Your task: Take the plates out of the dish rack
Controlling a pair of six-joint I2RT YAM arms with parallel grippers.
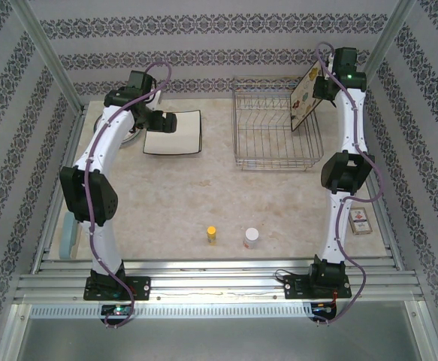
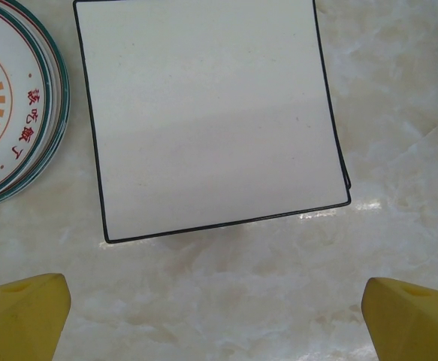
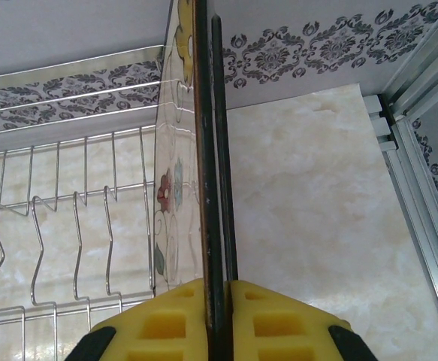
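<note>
Right claw clamps plate edge beside rack.

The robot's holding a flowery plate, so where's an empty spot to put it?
Biggest bare patch: the table's middle, between the white square plate, dish rack, yellow bottle and white-capped jar. A narrower gap lies between plate and rack. Crowded: far-left corner, round plates there.

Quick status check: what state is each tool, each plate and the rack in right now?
Left tool: open, near the square plates.
Right tool: shut on the flowered plate.
Dish rack: upright, visible slots empty.
Flowered plate: on edge, at the dish rack's right end.
Square plates: stacked flat on the table.
Round plates: stacked flat beside them.
</note>
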